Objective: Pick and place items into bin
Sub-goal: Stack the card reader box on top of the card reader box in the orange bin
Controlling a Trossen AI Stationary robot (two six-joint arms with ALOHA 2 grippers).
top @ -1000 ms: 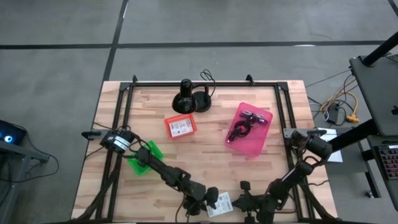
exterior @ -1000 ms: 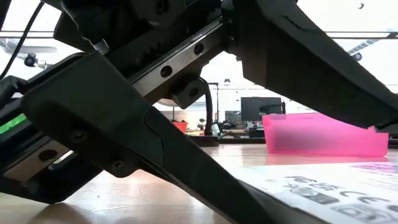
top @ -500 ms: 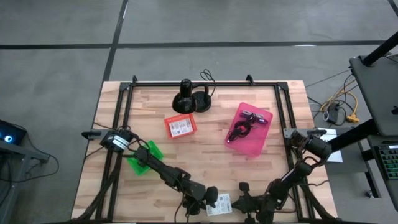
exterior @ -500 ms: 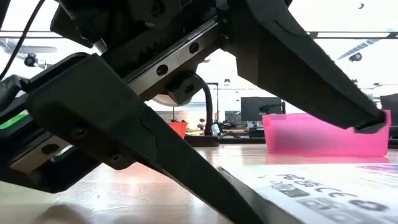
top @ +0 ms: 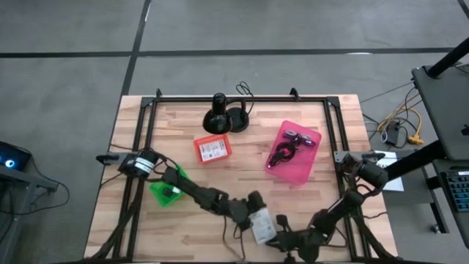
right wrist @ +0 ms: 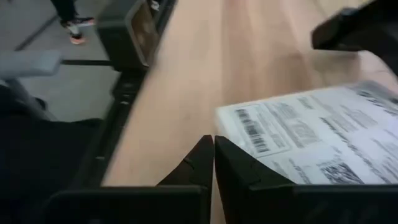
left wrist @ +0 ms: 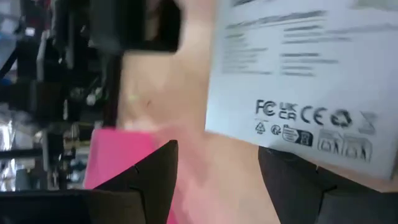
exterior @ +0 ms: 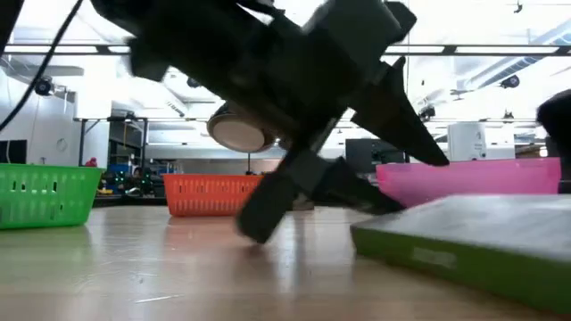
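A white printed card (top: 262,225) lies on the wood near the table's near edge, close to the middle; in the low view the card (exterior: 464,236) shows a green edge. My left gripper (top: 258,213) reaches it from the left with its fingers apart, and in the left wrist view the card (left wrist: 292,74) fills the space ahead of one finger. My right gripper (top: 280,235) is shut, its tips (right wrist: 213,146) beside the card's corner (right wrist: 227,118). The pink bin (top: 293,176) at the right holds a black cable and a purple strap. My left gripper has one finger (left wrist: 298,183) in front of the card's long edge (left wrist: 273,146), coming in at a low slant from the table's left. Bare wood shows between the two fingers, and I cannot tell whether the finger touches the card. My right gripper has its shut tips beside the card's corner, and I cannot tell whether they touch it.
An orange basket (top: 212,148) with another white card stands mid-table and a green basket (top: 167,189) is under the left arm. A black round-based stand (top: 220,117) with a cord is at the far edge. Dark frame rails run along the table's sides.
My left gripper has swung away from the near edge toward the table's middle and right, turning sideways as it went, and no longer fills the low view. The card has slid a little away from the near edge and turned about on the table.
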